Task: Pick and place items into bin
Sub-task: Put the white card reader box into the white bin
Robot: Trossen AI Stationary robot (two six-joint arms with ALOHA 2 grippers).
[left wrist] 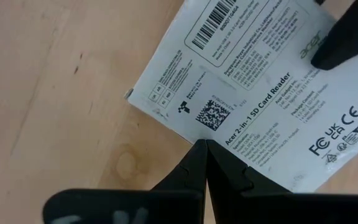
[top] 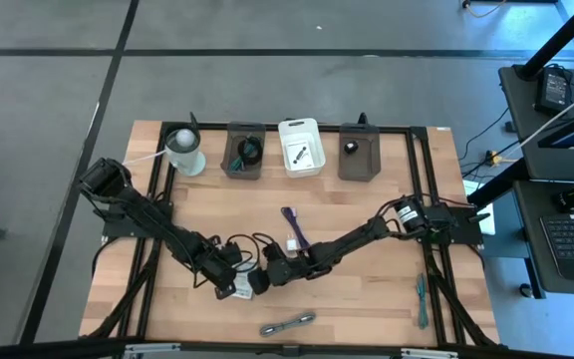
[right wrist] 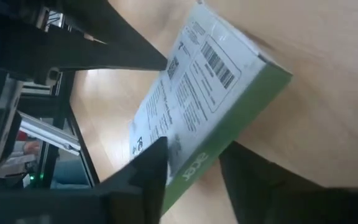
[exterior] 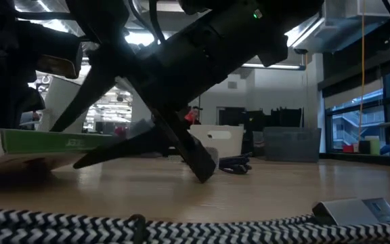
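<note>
I have both arms meeting low over the front-middle of the wooden tabletop (top: 357, 289), working on one thing: a flat white printed card-reader box with a green edge (right wrist: 194, 118). It lies tilted on the wood, right between the two hands, and in the high view only a white corner of it shows beneath them.

My right hand (right wrist: 194, 165) is the one set to take it. Its two dark fingers straddle the box's green narrow edge, one on the printed face side and one below, with the box running straight away from the hand along its long axis. The fingers are apart and closing in; I cannot yet call it a firm clamp, as a sliver of gap seems to remain at the lower finger.

My left hand (left wrist: 205, 163) has its fingers pressed together, holding nothing, with the tips resting at the box's opposite long edge, next to the small square code on the label. I judge it is bracing the box so it does not slide away while the right hand closes.

So the box lies directly ahead of the right hand, lengthwise in line with it, and the right arm is the one to lift. The row of small bins, grey (top: 244, 152) and white (top: 300, 148), sits well beyond both hands, at the far side of the tabletop; the carry will go forward and slightly across.
</note>
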